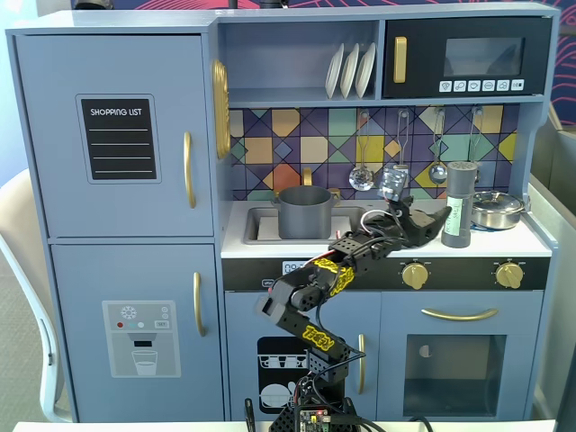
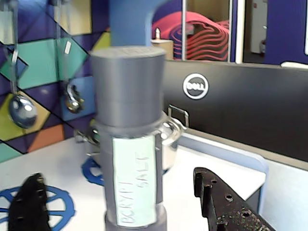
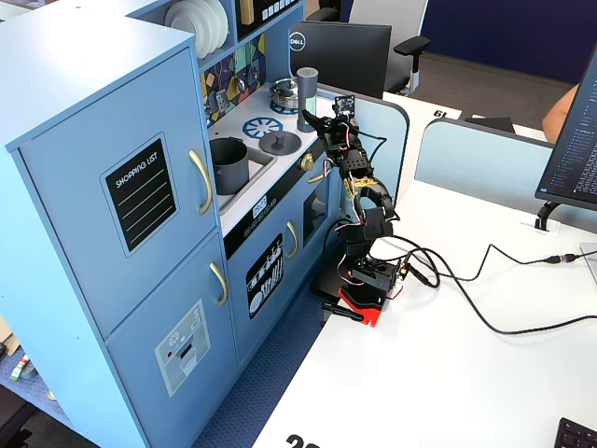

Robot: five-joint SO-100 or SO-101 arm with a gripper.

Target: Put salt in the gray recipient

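Salt upright between open pincer fingers (untouched)

Folded low at the base, then stretched forward and up, gripper level, fingers spread wide apart, clasping nothing.

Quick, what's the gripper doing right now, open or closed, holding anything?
Gripper: open, fingers either side of the salt shaker, not closed on it, holding nothing.
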